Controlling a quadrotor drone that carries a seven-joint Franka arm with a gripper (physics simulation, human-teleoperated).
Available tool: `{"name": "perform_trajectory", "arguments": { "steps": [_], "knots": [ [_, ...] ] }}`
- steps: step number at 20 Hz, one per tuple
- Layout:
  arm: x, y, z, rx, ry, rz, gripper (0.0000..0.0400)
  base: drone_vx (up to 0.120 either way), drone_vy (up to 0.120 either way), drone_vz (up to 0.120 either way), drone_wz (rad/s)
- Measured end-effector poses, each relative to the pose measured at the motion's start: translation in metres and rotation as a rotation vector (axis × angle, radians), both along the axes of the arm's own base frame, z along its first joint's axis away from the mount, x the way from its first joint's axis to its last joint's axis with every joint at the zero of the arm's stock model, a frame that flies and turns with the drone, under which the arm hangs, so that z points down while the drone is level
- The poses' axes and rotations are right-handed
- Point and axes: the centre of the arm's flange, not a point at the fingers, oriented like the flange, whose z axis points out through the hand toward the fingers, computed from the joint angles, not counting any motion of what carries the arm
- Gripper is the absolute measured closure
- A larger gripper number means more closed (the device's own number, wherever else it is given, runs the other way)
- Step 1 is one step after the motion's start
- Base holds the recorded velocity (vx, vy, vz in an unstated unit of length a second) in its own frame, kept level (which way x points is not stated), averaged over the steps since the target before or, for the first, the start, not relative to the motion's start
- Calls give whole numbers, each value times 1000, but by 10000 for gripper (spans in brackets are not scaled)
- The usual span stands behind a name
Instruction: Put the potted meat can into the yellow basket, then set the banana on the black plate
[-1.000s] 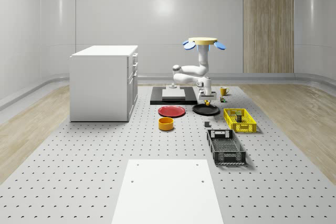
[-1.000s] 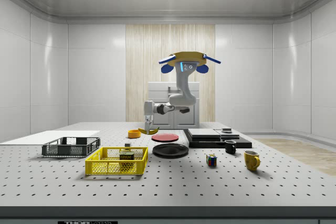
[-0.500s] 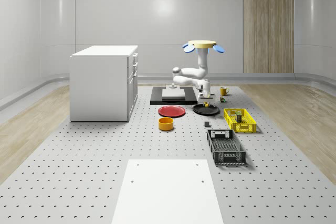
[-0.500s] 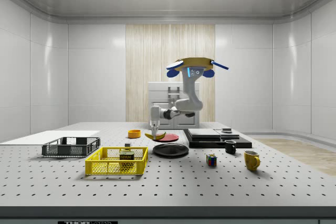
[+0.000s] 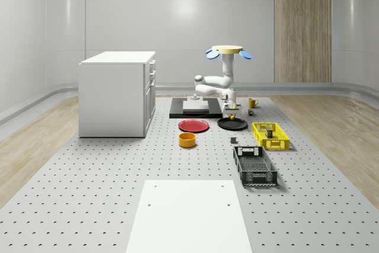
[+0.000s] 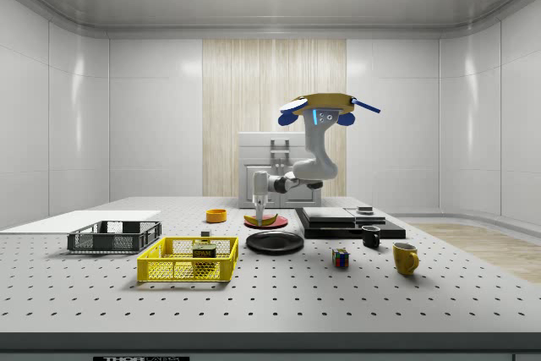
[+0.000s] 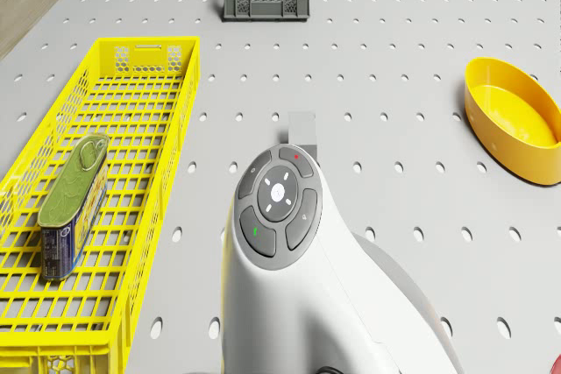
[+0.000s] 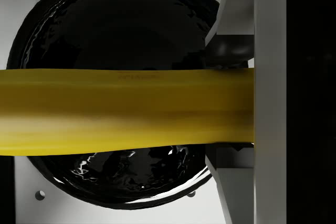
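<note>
Since the earlier frame the drone (image 6: 328, 106) has carried the gripper (image 6: 259, 212), clamped on the banana (image 8: 126, 111), rightward in the side view above the black plate (image 6: 275, 242).

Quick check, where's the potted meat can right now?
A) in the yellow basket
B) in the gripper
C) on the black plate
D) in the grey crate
A: in the drone view the potted meat can stands upright inside the yellow basket, while in the wrist view the gripper holds the banana above the black plate.
</note>
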Motion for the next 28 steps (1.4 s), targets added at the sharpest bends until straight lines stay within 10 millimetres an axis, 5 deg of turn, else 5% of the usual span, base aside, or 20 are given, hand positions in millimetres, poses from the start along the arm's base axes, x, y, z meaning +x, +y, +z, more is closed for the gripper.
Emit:
{"name": "perform_trajectory", "arguments": {
  "steps": [24,28],
  "knots": [
    [0,0,62,0,0,0,210,-23,0,0,0],
    [0,0,66,2,-1,-8,92,0,0,0,0]
  ]
}}
